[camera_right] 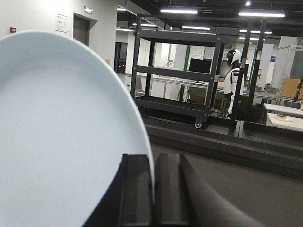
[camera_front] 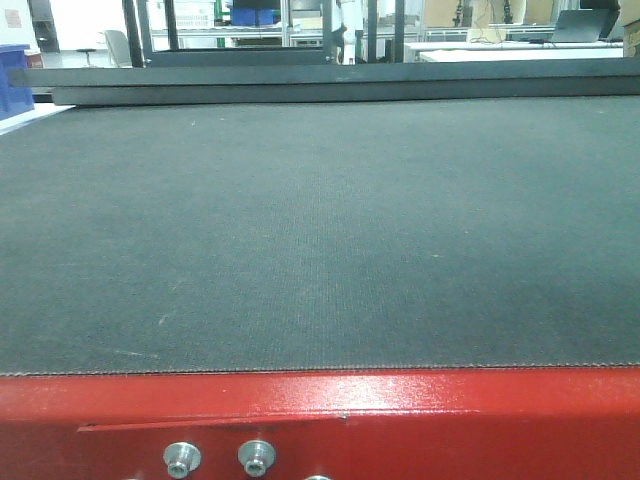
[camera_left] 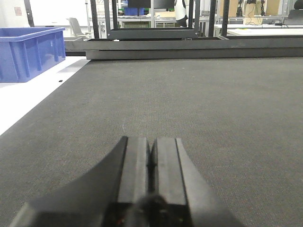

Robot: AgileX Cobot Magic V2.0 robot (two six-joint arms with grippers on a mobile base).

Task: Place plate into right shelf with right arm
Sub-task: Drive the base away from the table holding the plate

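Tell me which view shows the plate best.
The right wrist view: the plate fills its left half, its rim pinched in the right tool. The front and left wrist views show no plate, only the dark mat.

Overhead ceiling strip lights [camera_right: 179, 10] glare; near plate [camera_right: 61, 142] seems slightly soft.

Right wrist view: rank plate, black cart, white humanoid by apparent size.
1. plate, though nearness to the camera inflates it
2. black cart
3. white humanoid, partly hidden behind a post
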